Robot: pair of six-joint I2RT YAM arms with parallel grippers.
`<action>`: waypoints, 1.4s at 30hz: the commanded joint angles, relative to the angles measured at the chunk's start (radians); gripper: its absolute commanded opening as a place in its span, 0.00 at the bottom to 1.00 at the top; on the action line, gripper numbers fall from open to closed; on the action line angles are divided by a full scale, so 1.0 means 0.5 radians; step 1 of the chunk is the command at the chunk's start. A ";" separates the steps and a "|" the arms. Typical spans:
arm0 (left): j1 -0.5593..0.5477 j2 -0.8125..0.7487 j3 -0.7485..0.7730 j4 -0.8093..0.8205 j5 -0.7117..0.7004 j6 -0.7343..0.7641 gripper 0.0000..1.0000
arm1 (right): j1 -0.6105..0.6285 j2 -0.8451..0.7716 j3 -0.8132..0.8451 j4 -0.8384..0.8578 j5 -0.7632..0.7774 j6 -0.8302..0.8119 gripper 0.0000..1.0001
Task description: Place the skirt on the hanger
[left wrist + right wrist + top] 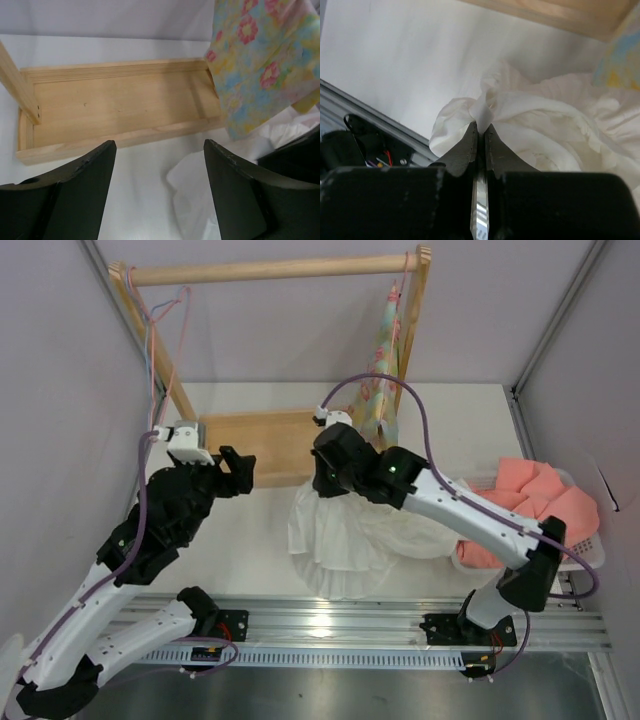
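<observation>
My right jaws pinch the skirt (pixel 530 117) tight, left jaws wide at nine o'clock; next, I reckon, lay the skirt down and spread it.

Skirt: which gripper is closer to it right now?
Right. The right gripper is shut on a fold of the skirt; the left gripper is open, clear of it, near the wooden base.

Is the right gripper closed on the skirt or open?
Shut on the skirt: right wrist view shows the right gripper pinching its fabric.
</observation>
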 commanded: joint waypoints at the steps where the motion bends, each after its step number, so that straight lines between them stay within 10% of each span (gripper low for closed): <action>1: 0.001 -0.022 0.155 -0.082 -0.232 -0.152 0.77 | -0.037 0.217 0.269 0.269 -0.155 0.041 0.00; 7: 0.004 0.024 0.293 -0.088 -0.318 -0.170 0.77 | -0.102 0.689 0.803 0.214 -0.244 0.032 0.02; 11: 0.004 0.082 0.287 -0.140 -0.278 -0.185 0.76 | -0.150 0.764 0.822 0.174 -0.217 0.050 0.52; 17: 0.007 0.165 0.106 -0.147 -0.165 -0.259 0.77 | -0.374 0.448 0.175 0.419 -0.226 0.084 0.73; 25: 0.037 0.505 -0.044 -0.107 -0.143 -0.342 0.78 | -0.596 0.358 -0.239 0.508 -0.309 0.051 0.48; 42: 0.666 1.438 0.499 -0.220 0.139 -0.170 0.74 | -0.415 0.644 -0.191 0.499 -0.334 0.112 0.32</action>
